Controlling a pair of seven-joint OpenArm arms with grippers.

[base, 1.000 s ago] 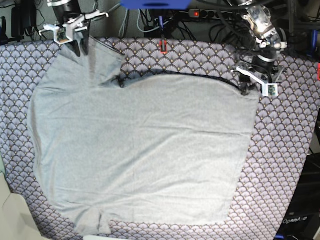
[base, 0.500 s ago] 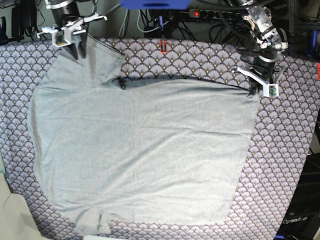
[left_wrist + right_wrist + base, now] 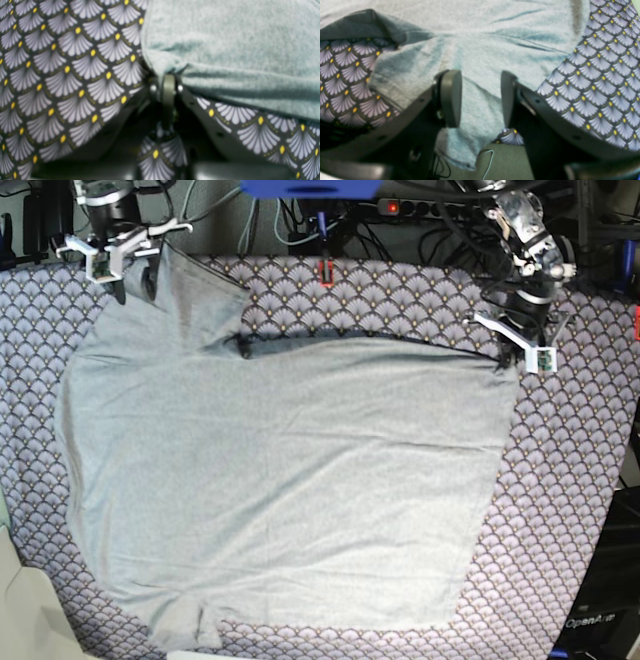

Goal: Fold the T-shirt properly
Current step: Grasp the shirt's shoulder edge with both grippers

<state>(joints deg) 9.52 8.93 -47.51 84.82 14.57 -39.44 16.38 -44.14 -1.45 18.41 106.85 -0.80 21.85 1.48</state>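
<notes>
The left gripper (image 3: 168,86) is seen pressed together, pinching the edge of the T-shirt (image 3: 232,47) at the far right corner of the garment (image 3: 500,365). The right gripper (image 3: 480,97) is held with its jaws spread apart, sleeve fabric lying between the fingers (image 3: 451,97) at the far left (image 3: 135,265). The T-shirt (image 3: 280,480) is spread mostly flat across the purple scallop-patterned tablecloth (image 3: 570,510), its far edge slightly lifted.
</notes>
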